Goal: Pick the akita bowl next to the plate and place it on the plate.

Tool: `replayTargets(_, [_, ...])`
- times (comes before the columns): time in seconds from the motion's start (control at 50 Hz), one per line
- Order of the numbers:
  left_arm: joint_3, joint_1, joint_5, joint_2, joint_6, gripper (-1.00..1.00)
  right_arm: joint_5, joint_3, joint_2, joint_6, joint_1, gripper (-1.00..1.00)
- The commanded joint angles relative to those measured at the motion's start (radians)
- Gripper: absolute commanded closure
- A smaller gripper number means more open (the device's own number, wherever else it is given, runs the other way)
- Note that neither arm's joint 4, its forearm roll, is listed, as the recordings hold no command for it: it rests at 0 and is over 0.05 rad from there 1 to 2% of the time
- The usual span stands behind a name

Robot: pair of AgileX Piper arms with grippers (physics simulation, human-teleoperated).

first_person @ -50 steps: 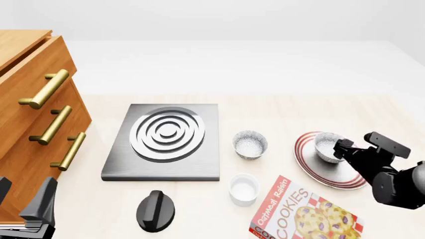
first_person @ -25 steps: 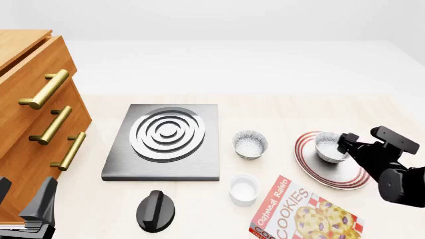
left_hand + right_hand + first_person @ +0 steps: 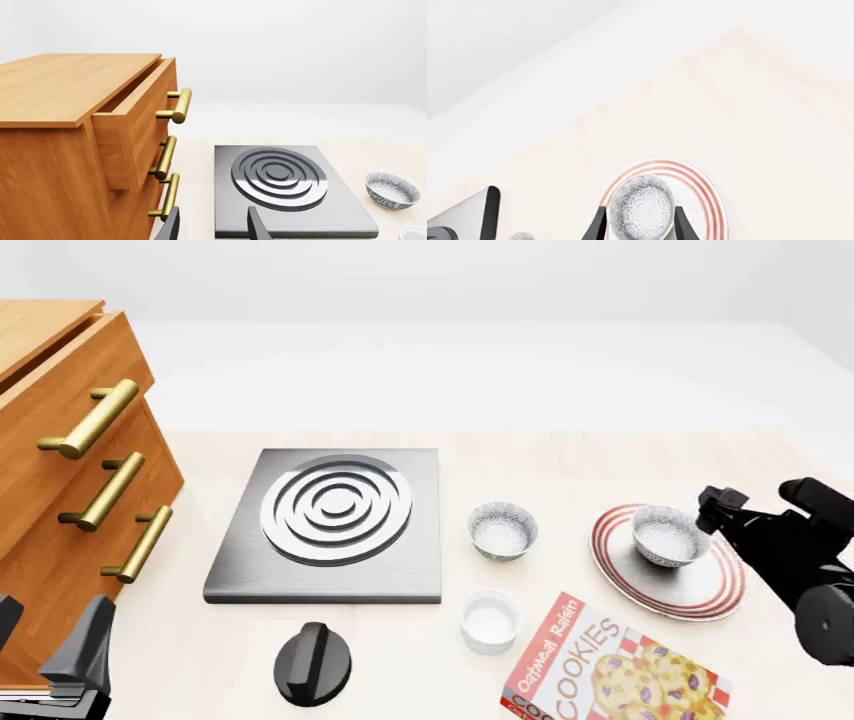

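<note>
Two speckled bowls are in view, and the one that matters, the akita bowl [image 3: 669, 536], sits upright on the plate [image 3: 694, 592], toward the plate's far part. Judging by that, the placing step looks done and what is in hand is the release and retreat. The right gripper [image 3: 707, 512] is just beside the bowl on its right; in the wrist view its dark fingers [image 3: 596, 227] stand apart on either side of the bowl, and I cannot tell whether they touch its rim. The next move calls for a clean pull-away, up and back from the plate, without clipping the bowl's rim or dragging it off.

The bowl is small, round and grey-black speckled outside with a pale inside; it looks like glazed ceramic, hard and likely slippery. The plate is wide, flat and white with red rings around its rim. Left of the plate stands the second bowl [image 3: 502, 529], then a grey square stove [image 3: 330, 525] with silver rings. A white cup [image 3: 490, 619] and a cookie box [image 3: 607, 668] lie nearer than the plate.

The left gripper [image 3: 212, 225] is idle with its fingers apart, well left of the plate by the wooden drawers [image 3: 80, 490].
</note>
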Motion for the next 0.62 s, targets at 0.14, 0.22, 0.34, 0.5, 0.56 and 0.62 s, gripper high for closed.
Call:
replayTargets(0.14, [0.0,0.0,0.0,0.0,0.0,-1.0,0.079,0.049,-0.217,0.038,0.011,-1.0])
replayTargets(0.22, [0.0,0.0,0.0,0.0,0.0,-1.0,0.082,0.064,-0.248,0.057,0.008,-1.0])
replayTargets(0.34, [0.0,0.0,0.0,0.0,0.0,-1.0,0.076,0.091,-0.291,0.082,0.002,-1.0])
replayTargets(0.5, [0.0,0.0,0.0,0.0,0.0,-1.0,0.15,0.114,-0.435,0.11,0.014,-1.0])
replayTargets(0.56, [0.0,0.0,0.0,0.0,0.0,-1.0,0.176,0.126,-0.488,0.121,0.022,-1.0])
replayTargets(0.62, [0.0,0.0,0.0,0.0,0.0,-1.0,0.201,0.138,-0.542,0.133,0.028,-1.0])
